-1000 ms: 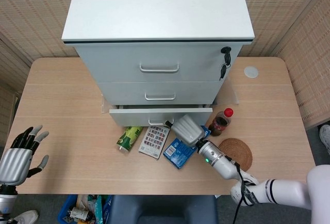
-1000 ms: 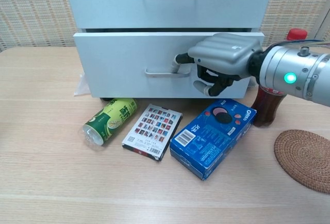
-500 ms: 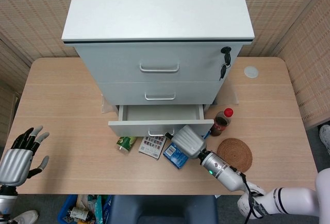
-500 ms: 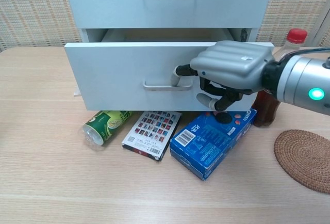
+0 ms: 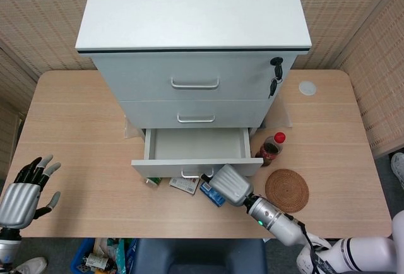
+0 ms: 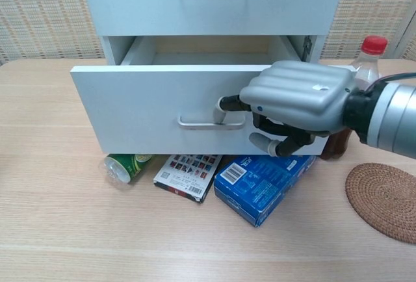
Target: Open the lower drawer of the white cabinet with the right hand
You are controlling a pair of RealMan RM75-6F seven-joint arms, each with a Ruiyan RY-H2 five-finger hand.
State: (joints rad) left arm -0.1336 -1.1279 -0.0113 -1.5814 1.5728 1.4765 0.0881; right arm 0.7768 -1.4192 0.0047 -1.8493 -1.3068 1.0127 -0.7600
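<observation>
The white cabinet (image 5: 192, 47) stands at the back of the table. Its lower drawer (image 5: 196, 151) (image 6: 149, 110) is pulled well out and looks empty inside. My right hand (image 5: 228, 184) (image 6: 296, 103) grips the right end of the drawer's metal handle (image 6: 205, 124), its fingers hooked behind the bar. My left hand (image 5: 22, 192) hovers at the table's near left corner, fingers spread, holding nothing. The chest view does not show the left hand.
Partly under the drawer front lie a green can (image 6: 123, 165), a card pack (image 6: 192, 175) and a blue Oreo box (image 6: 263, 181). A cola bottle (image 6: 361, 74) stands right of the drawer, a woven coaster (image 6: 383, 201) beside it. Keys (image 5: 275, 75) hang from the top drawer.
The right hand has pulled the lower drawer further out toward me, so its front now overhangs the can, cards and box. The left hand has stayed in place.
</observation>
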